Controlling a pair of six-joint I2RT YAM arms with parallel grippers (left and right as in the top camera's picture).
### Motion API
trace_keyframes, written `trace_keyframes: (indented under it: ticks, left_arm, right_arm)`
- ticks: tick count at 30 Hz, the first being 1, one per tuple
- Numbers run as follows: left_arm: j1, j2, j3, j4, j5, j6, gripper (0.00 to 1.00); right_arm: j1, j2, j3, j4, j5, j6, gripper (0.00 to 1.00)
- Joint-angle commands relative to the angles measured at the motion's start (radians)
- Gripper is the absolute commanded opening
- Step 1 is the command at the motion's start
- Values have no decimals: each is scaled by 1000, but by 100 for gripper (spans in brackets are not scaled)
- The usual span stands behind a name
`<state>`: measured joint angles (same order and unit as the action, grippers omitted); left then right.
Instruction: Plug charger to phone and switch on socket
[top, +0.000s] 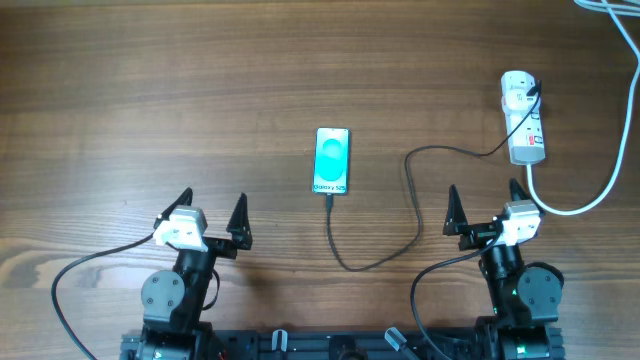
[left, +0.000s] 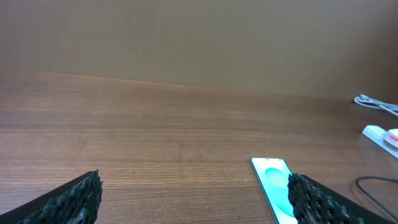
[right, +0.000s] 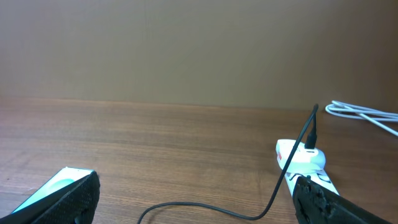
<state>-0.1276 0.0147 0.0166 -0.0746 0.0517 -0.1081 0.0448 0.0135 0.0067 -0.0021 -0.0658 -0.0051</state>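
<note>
2 end effectors (top: 212, 198) (top: 482, 187) spread wide, arms folded low

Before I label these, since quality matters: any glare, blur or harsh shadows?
Overhead: even light, sharp, soft shadows only; the phone glows but its text stays visible. Left wrist: phone screen washes out pale; fingers dark. Right wrist: socket fairly sharp, no glare.

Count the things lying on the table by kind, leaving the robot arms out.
Phone: 1
Power strip: 1
Thin black charger cable: 1
White lead: 1
Total: 4
</note>
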Motion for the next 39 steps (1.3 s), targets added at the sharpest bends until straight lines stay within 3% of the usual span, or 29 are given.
trace_keyframes:
  ticks: [1,22,39]
  left_arm:
    - [13,-12,-11,-2,-19,27,100]
    - [34,-12,-11,-3,-17,131,100]
    - [34,-12,-11,0,-87,132,100]
  right_arm:
    - [-4,-10,-2,2,10,8,100]
    - [-4,-10,-2,2,10,8,100]
    - [-4,-10,-2,2,10,8,100]
